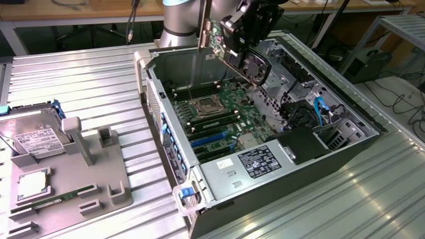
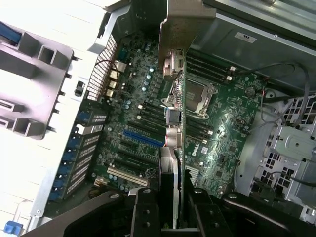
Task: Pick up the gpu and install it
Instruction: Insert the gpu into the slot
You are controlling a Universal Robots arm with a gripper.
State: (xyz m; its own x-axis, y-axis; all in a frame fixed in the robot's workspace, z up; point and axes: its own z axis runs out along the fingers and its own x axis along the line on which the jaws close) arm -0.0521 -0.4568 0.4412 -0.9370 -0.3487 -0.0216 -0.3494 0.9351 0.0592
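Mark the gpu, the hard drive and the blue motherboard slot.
gpu (image 1: pixel 255 64): exterior view, on its round fan.
hard drive (image 1: pixel 37 140): exterior view, on its white label.
blue motherboard slot (image 2: pixel 143 138): wrist view, middle of its length.

We logged a ribbed metal table (image 1: pixel 86 84). In the exterior view an open computer case (image 1: pixel 279 199) lay on it from centre out toward 4 o'clock. A grey holder tray (image 1: pixel 99 174) sat at 8 o'clock, near the case, not touching.
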